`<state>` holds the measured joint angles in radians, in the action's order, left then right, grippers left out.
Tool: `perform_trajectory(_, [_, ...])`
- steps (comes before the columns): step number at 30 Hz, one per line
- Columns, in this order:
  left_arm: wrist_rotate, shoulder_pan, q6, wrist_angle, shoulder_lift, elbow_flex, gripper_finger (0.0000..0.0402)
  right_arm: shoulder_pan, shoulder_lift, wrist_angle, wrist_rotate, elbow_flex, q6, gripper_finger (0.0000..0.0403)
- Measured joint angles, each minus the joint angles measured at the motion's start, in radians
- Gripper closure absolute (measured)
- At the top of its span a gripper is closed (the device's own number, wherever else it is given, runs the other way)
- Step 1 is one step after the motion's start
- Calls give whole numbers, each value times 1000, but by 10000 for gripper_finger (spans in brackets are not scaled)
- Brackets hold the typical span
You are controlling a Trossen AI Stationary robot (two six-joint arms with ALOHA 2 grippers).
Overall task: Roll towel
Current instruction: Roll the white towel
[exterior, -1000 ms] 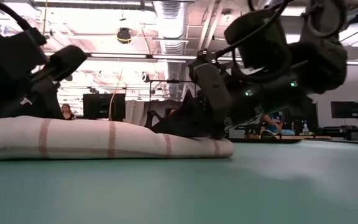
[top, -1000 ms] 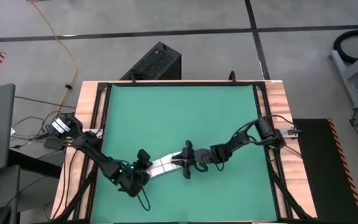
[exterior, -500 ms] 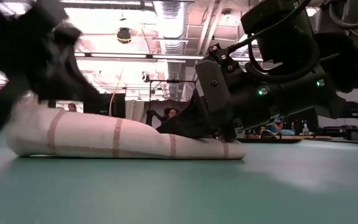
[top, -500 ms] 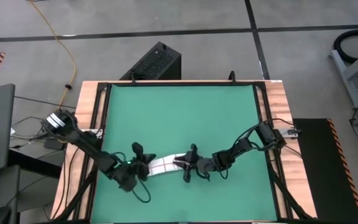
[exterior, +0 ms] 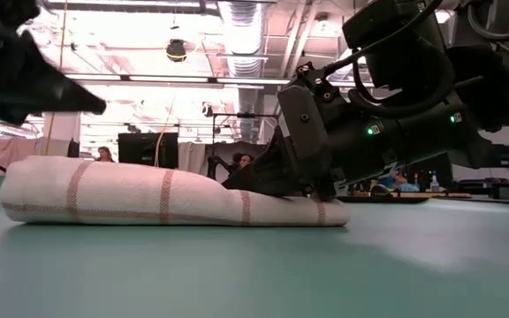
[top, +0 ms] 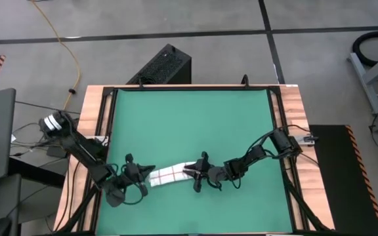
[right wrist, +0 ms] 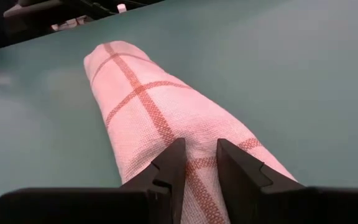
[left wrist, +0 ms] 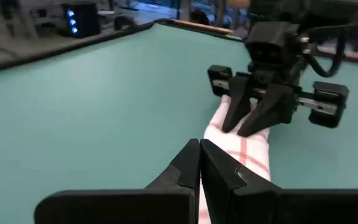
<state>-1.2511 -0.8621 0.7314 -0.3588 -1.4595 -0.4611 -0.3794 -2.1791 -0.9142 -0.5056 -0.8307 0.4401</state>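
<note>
Honestly there's nothing readable anywhere here, no labels, brand names, numbers or signs in any of the views. The screens in the room behind the table are too far off and blurry to make out any writing.

Both arms are built of matte black segmented links with black cables looped along the outside. The left arm [top: 77, 147] carries a white band near its base; the right arm [top: 261, 152] shows small green indicator lights on its wrist housing. Each gripper has two tapered black fingers [left wrist: 194, 171] on a black crossbar.
</note>
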Motion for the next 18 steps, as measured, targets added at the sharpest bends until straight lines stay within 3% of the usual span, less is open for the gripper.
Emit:
perform_trajectory(4, [-48, -14, 74, -168, -182, -17, 402, 0, 0, -3, -13, 0, 0, 291])
perform_trajectory(8, [-36, -14, -53, -310, -353, -117, 402, 0, 0, -12, -14, 0, -2, 291])
perform_trajectory(12, [-36, 3, -51, -276, -454, -182, 402, 0, 0, -13, -17, 0, -3, 291])
perform_trajectory(18, [59, 54, 226, -36, -479, -173, 402, -6, 0, -14, -21, 0, 4, 291])
